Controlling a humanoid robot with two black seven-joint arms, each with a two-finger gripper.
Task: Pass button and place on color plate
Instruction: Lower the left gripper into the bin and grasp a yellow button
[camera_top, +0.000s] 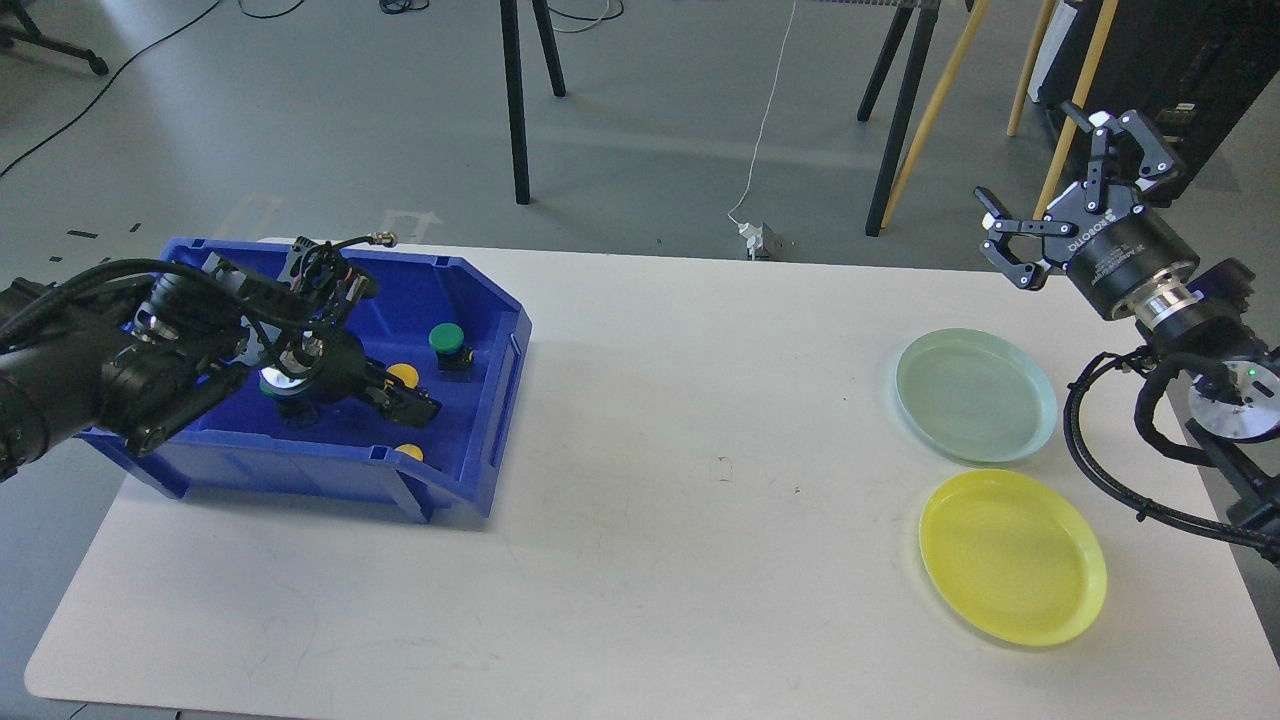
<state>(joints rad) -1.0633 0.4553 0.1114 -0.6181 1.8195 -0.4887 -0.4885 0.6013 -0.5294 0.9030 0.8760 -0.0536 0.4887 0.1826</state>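
My left gripper (412, 398) is down inside the blue bin (497, 400) at the table's left. Its dark fingers lie right beside a yellow button (403, 374), which they partly hide. I cannot tell whether the fingers are closed on it. A green button (447, 339) on a black base stands just behind and to the right. Another yellow button (410, 452) peeks out at the bin's front wall. My right gripper (1065, 185) is open and empty, raised above the table's far right edge. A pale green plate (975, 395) and a yellow plate (1012, 555) lie below it, both empty.
The white table (680, 480) stretches between the bin and the plates. Black stand legs (517, 100) and a white cable with a plug (755, 238) are on the floor beyond the far edge. My right arm's cable loops (1100, 470) hang by the plates.
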